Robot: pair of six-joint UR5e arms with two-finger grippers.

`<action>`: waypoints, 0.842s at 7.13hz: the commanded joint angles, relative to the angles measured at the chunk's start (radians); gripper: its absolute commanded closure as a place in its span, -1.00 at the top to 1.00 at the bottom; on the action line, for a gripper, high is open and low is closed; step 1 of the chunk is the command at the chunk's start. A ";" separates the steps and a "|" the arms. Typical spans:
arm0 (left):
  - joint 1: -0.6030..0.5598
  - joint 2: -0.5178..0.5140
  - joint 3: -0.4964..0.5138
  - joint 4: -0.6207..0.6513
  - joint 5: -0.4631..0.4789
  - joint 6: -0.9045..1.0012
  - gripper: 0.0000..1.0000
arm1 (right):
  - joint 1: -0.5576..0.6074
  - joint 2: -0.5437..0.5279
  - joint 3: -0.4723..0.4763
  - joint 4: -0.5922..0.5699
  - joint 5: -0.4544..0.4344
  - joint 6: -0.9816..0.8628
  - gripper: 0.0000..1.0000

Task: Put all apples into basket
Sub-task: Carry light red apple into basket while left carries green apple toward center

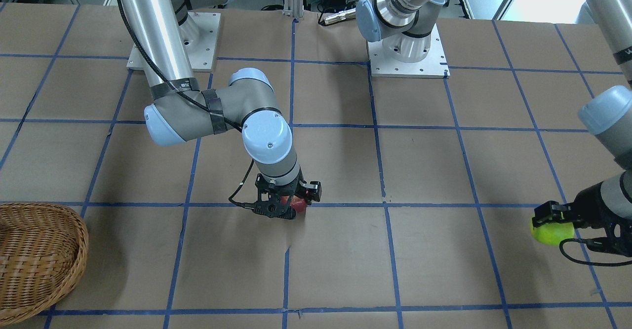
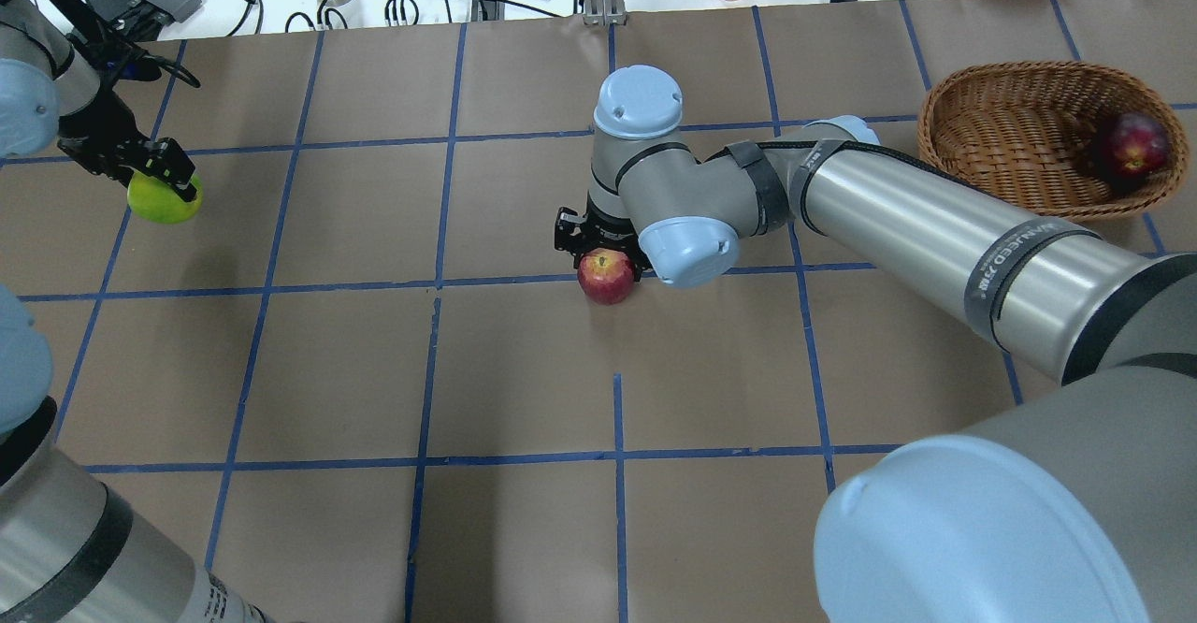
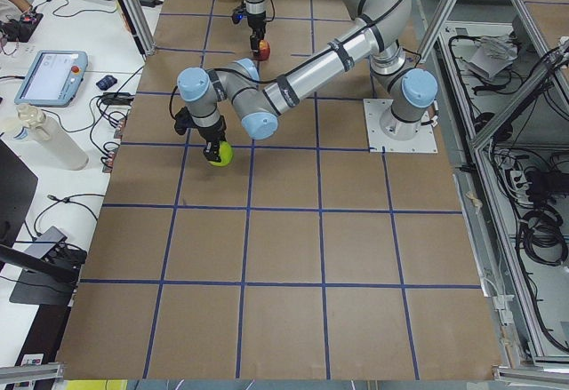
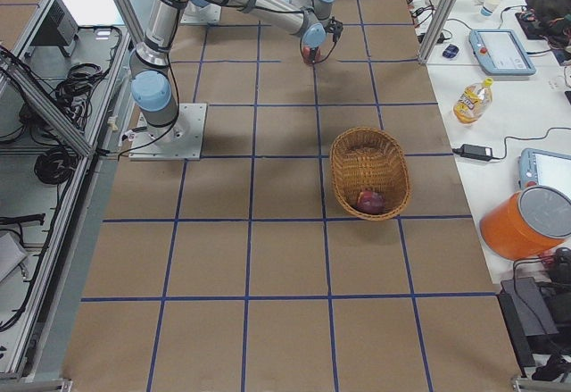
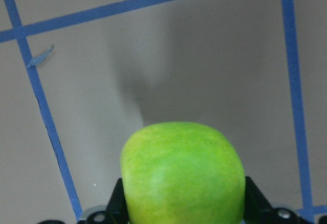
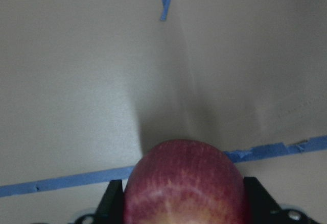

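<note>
Silver-grey, the right arm (image 2: 898,221) reaches in from 4 o'clock in the overhead view, wrist turned straight down, right gripper (image 1: 279,209) closing on the red apple (image 2: 608,277) near the centre of the table (image 2: 524,370). At 10 o'clock the left gripper (image 2: 161,172), also pointing down, grips the yellow-green apple (image 2: 166,200). Only the overhead and right-side views show the maroon apple (image 2: 1132,144), inside the wicker basket (image 2: 1010,137) at 2 o'clock. The red apple's stem dimple is yellowish.

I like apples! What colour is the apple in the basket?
Dark maroon-purple. The apple in the wicker basket shows best in the overhead view.
</note>
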 commanded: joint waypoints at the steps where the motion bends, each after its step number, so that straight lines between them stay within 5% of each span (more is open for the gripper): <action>1: -0.017 0.083 -0.067 -0.062 -0.140 -0.172 -0.38 | -0.028 -0.072 -0.029 0.055 0.004 -0.009 -1.00; 3: -0.044 0.126 -0.153 -0.047 -0.246 -0.351 -0.37 | -0.164 -0.144 -0.124 0.258 -0.047 -0.113 -1.00; 6: -0.307 0.117 -0.173 0.117 -0.239 -0.785 -0.36 | -0.400 -0.149 -0.284 0.458 -0.067 -0.383 -1.00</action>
